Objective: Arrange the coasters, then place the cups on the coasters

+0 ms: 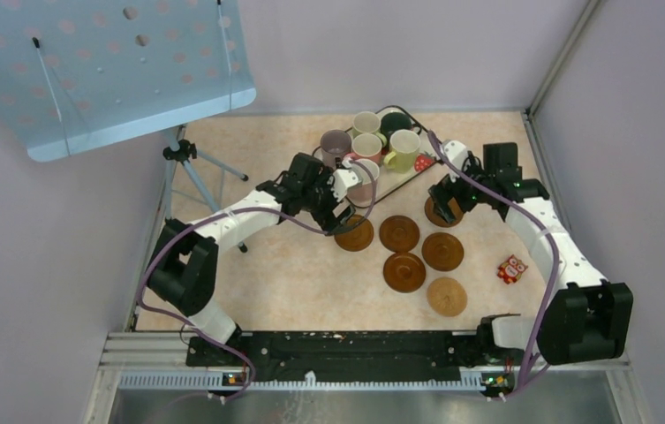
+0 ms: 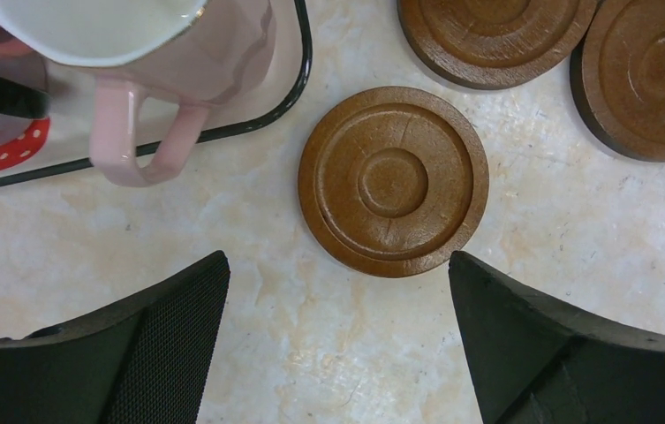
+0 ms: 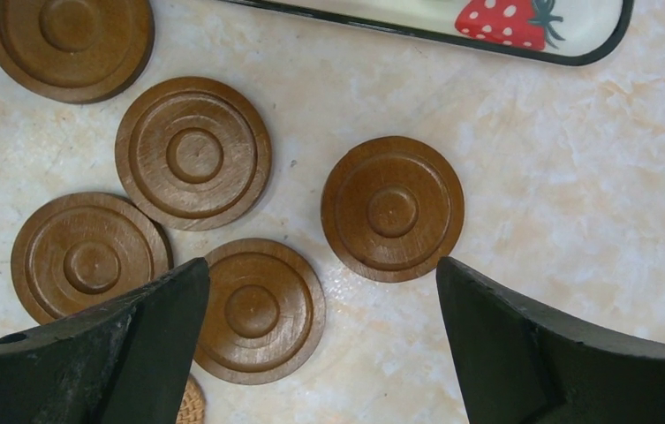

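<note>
Left pincer (image 2: 337, 269) and right pincer (image 3: 324, 274), jaws apart and empty, each above one of the coasters (image 1: 404, 271) clustered mid-worktop. The cups (image 1: 366, 146) crowd the tray (image 3: 373, 11) near the far edge. Centre each disc between the jaws before closing.

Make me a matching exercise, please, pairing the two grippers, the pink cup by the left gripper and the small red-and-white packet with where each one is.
Things:
1. left gripper
2. right gripper
3. pink cup
4. red-and-white packet

Places:
A. lying alone on the right side of the table
B. open above the coaster beside a corner of the tray
C. standing on the tray
D. open above a coaster lying apart from four others

Pairs: 1-B, 2-D, 3-C, 4-A.
</note>
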Available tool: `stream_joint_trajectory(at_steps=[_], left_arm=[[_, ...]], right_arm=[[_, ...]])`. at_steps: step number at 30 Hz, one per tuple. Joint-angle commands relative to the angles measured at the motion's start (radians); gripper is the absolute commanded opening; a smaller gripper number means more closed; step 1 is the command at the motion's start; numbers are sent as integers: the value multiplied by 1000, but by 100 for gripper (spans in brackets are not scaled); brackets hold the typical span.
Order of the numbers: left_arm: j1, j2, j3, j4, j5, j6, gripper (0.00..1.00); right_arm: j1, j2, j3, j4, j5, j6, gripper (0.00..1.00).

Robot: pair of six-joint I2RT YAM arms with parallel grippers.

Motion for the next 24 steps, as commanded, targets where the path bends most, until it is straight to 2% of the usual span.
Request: stream_joint_trajectory(at_steps=[1, 7, 13, 24], left_arm=[[-7, -22, -73, 104, 56, -6, 99], [-17, 22, -78, 141, 24, -37, 96], [-41, 73, -68, 217, -31, -126, 90], [-83, 140, -82, 268, -145, -144, 85]], right_arm=[[27, 31, -65, 69, -42, -16, 98], [94, 51, -147, 164, -38, 86, 97], [126, 66, -200, 347, 44, 236, 90], [228, 205, -182, 439, 121, 274, 82]])
